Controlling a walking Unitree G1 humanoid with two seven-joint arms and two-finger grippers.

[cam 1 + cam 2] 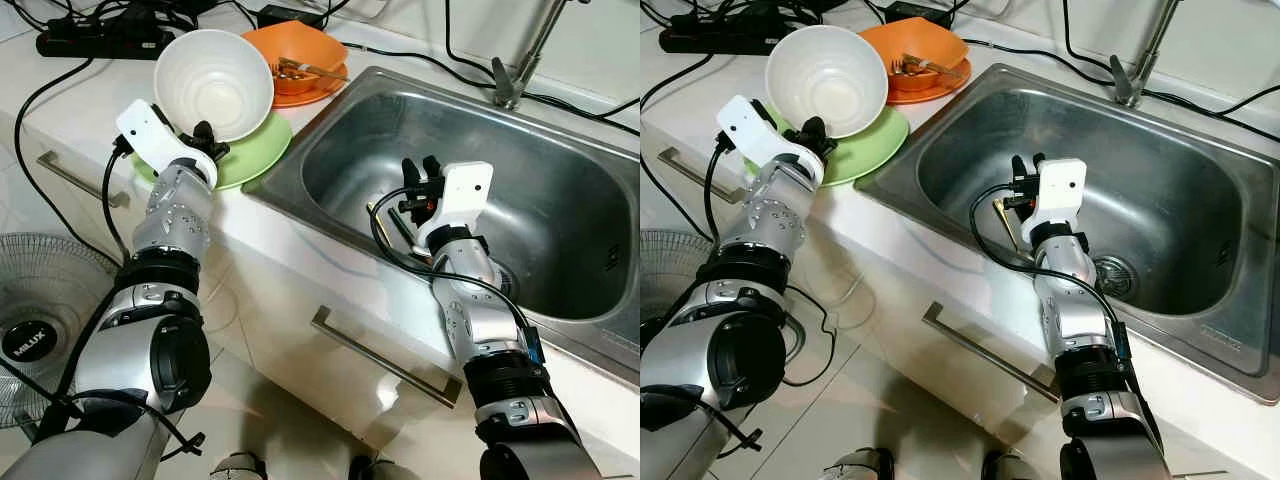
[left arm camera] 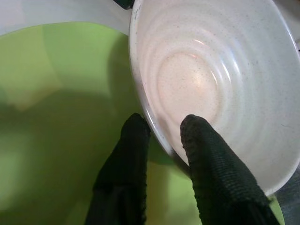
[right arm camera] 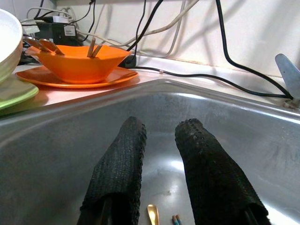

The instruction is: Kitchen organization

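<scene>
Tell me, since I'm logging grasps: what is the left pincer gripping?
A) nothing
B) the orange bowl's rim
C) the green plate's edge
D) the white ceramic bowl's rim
D: the left pincer has one finger inside and one outside the rim of the tilted white ceramic bowl, above the round green plate.

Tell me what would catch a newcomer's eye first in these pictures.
First, the white bowl, tipped on its side over the green plate on the counter, its rim pinched by the left gripper. Next, the steel sink, where the right gripper hangs inside the basin with fingers apart, above small utensils lying on the bottom. To the right of the white bowl sits an orange bowl holding cutlery.
</scene>
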